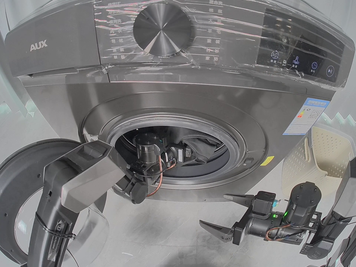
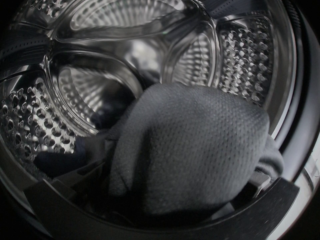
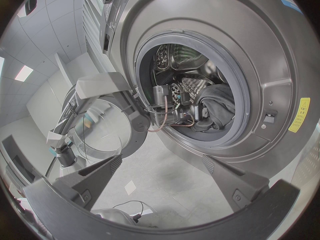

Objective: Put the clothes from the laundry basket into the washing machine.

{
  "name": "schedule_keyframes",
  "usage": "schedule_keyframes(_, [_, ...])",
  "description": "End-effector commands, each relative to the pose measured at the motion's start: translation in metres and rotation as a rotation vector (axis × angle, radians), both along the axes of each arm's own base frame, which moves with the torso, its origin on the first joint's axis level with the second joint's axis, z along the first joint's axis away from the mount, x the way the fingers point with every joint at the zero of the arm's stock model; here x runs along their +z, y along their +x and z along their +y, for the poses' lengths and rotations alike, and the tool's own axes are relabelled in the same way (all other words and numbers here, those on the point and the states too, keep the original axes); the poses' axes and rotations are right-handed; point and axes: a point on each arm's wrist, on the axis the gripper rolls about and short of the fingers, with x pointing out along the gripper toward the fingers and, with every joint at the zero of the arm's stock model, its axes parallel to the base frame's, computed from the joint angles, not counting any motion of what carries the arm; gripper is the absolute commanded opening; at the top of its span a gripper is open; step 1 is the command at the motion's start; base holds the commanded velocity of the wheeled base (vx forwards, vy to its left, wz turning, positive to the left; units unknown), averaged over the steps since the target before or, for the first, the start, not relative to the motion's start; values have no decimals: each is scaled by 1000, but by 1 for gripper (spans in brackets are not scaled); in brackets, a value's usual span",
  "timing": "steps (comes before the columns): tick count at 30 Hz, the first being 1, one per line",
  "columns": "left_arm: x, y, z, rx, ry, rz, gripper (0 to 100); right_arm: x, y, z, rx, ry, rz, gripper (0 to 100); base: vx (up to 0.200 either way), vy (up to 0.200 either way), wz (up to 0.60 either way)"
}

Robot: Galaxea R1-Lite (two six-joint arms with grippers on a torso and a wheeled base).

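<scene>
The grey washing machine (image 1: 185, 93) stands with its round door swung out to the left. My left gripper (image 1: 189, 152) is inside the drum mouth (image 3: 200, 84). A dark grey garment (image 2: 190, 144) bulges up between its spread fingers and drapes over them; one finger (image 2: 76, 175) shows beside the cloth. The same garment (image 3: 216, 105) hangs at the rim of the opening (image 1: 202, 147). My right gripper (image 1: 212, 210) hovers open and empty below and right of the opening, above the floor, next to the cream laundry basket (image 1: 326, 156).
The open door (image 1: 22, 190) with its glass bowl stands low on the left, close to my left arm. The steel drum (image 2: 100, 50) is perforated, with dark cloth lying deeper in it. Grey floor (image 1: 167, 227) lies in front of the machine.
</scene>
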Motion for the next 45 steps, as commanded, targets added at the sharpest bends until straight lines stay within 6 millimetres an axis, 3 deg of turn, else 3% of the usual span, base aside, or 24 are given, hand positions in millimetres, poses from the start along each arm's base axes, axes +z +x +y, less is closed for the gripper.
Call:
schedule_keyframes(1, [42,-43,12,-103,33,26,100,-1,0,0,2,-2,2,100,0,0,0])
schedule_keyframes(13, [47,-96,15,-283,87,95,100,0,0,0,2,0,0,100,0,0,0])
schedule_keyframes(18, [55,-103,14,-309,81,84,100,1,0,0,2,3,-3,100,0,0,0])
schedule_keyframes(27, [60,-90,8,-288,55,36,100,2,0,0,2,6,-5,100,0,0,0])
schedule_keyframes(36, [30,-54,5,-202,75,29,100,2,0,0,0,6,-5,100,0,0,0])
schedule_keyframes(44, [12,-37,21,-152,98,52,100,0,0,1,2,3,-3,100,0,0,0])
schedule_keyframes(45, [11,-35,20,-151,95,47,0,0,0,1,2,3,-3,100,0,0,0])
